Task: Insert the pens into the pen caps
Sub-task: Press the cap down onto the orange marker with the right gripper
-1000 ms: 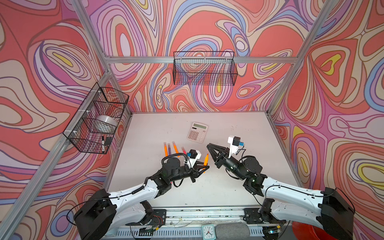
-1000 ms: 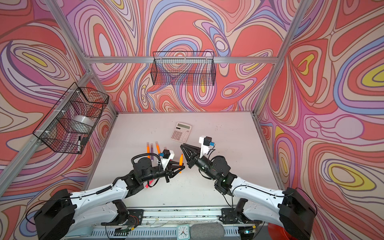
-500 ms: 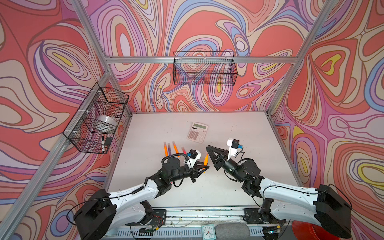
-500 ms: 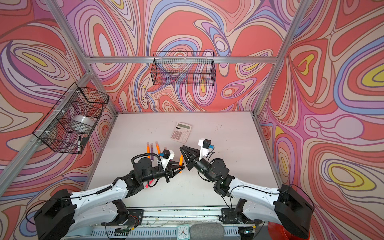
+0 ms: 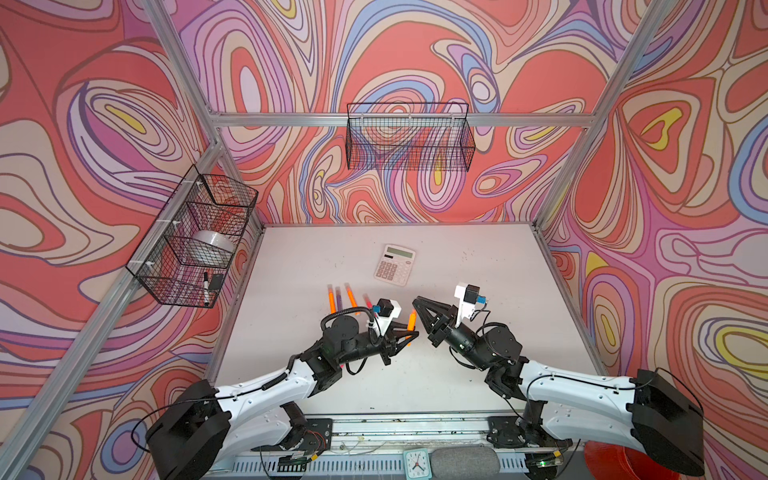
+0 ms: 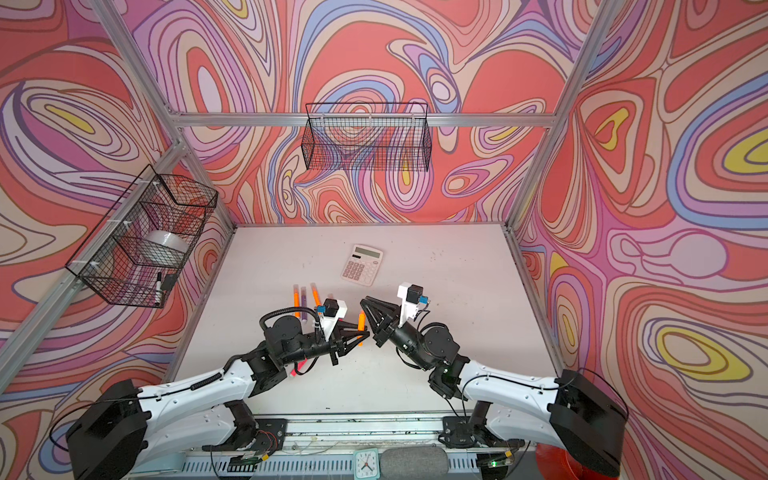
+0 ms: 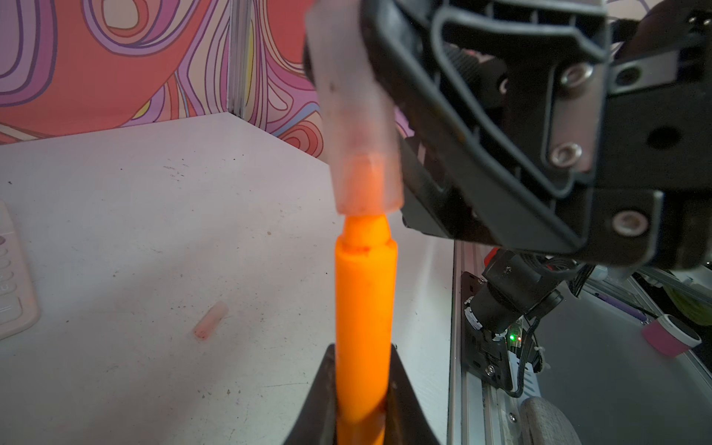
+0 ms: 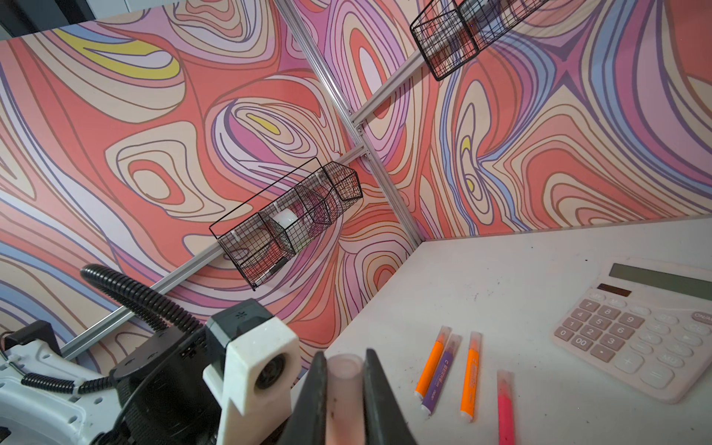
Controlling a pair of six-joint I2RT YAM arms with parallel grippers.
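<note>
Orange pen [image 7: 365, 327] is clamped in my left gripper [image 7: 362, 358]. The jaws are tight on the barrel and the nib end sticks out past the fingertips. Pen cap [image 7: 356, 115], translucent pale pink, is pinched in my right gripper [image 8: 344, 356], jaws pressed on its sides, open mouth facing the pen. The two line up end to end. The nib sits just inside the cap mouth, with orange glowing through the plastic. The barrel shoulder is outside, so the cap is not seated.

In both top views my grippers meet nose to nose above the table [image 5: 478, 270], on the side of the calculator [image 5: 394, 264] that faces my base, near it but clear of it.

Row of pens [image 8: 472, 375] lies flat on the table just beside the calculator, on that same base-facing side and toward my left arm. It runs orange, purple, orange, pink-red, side by side, none touching the calculator. Each has a clear cap on the end pointing away from my base.

Loose cap [image 7: 211, 320] lies on its side on the table, near the calculator but apart from it, touching nothing.

Pink-red pen [image 6: 297, 369] pokes out from under my left arm, farther from the calculator than the row. It is mostly hidden, so I cannot tell whether it is capped.
</note>
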